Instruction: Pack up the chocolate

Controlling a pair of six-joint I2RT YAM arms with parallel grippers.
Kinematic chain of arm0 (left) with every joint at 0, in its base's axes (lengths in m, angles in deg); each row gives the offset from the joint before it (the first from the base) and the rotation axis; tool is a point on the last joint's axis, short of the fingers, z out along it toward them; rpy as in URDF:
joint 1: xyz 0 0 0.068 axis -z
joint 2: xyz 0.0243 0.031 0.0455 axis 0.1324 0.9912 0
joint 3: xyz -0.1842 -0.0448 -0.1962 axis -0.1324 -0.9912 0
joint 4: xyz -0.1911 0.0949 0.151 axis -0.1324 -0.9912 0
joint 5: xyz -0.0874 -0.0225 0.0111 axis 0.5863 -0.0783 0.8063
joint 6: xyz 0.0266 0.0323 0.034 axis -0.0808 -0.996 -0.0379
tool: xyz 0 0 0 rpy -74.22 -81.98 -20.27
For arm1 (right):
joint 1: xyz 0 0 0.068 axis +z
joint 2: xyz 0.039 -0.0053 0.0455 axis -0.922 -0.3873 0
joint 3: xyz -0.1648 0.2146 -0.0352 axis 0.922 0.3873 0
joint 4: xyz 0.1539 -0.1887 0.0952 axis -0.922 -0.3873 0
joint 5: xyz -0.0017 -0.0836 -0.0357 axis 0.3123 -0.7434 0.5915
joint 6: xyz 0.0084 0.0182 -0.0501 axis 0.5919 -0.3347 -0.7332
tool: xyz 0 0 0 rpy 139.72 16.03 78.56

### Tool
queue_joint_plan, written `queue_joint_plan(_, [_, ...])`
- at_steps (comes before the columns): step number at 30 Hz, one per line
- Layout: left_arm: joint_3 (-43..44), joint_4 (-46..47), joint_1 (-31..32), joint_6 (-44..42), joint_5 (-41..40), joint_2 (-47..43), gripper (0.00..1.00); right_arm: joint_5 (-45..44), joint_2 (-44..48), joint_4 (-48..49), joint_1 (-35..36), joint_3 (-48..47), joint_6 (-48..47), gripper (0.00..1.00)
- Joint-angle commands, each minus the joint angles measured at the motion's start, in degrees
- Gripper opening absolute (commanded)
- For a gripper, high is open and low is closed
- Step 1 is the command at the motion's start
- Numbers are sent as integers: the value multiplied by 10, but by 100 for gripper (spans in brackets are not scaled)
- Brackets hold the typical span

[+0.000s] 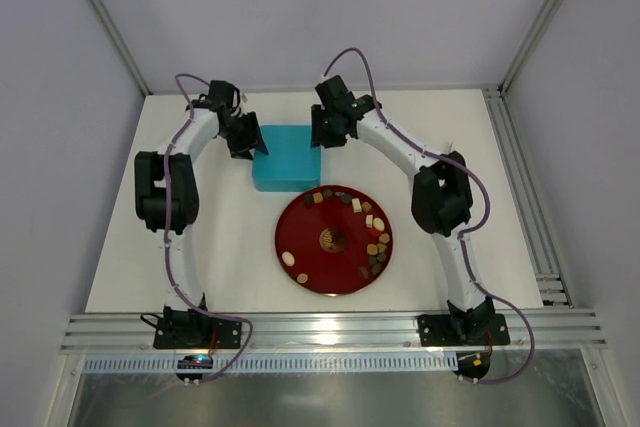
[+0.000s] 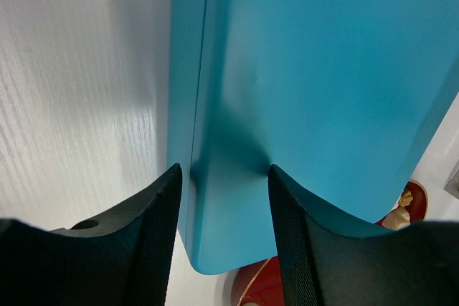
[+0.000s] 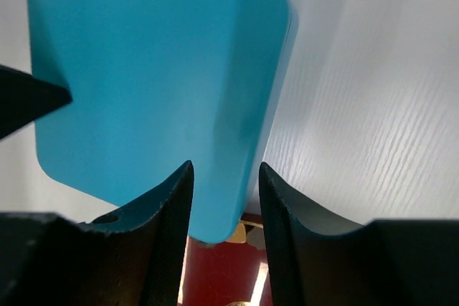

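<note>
While small brown, tan and white chocolate pieces (image 1: 375,237) lie on the round red plate (image 1: 300,235), the closed teal box (image 1: 285,169) waits just behind it. In the left wrist view, the left tool (image 2: 222,173) is spread astride the box edge. In the right wrist view, the right tool (image 3: 224,170) is spread likewise. The step is probably opening the box, and this needs an even pinch and lift.

Chocolate (image 1: 379,224): brown, tan and white bits strung loose along the plate's (image 1: 308,232) far and right rim.
</note>
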Motion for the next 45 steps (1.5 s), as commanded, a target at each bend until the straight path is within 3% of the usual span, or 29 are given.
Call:
queue_joint_plan(1, [-12, -68, 2, -38, -54, 36, 50, -16, -25, 9, -30, -81, 5, 44])
queue_joint_plan(13, [11, -83, 23, -42, -58, 50, 50, -7, -129, 44, -42, -163, 8, 45])
queue_joint_plan(30, [59, -109, 19, -48, -73, 39, 52, -17, -40, 77, -44, -126, -10, 47])
queue_joint_plan(45, [124, -73, -5, -26, -53, 11, 57, -6, 36, 94, -49, -79, -29, 49])
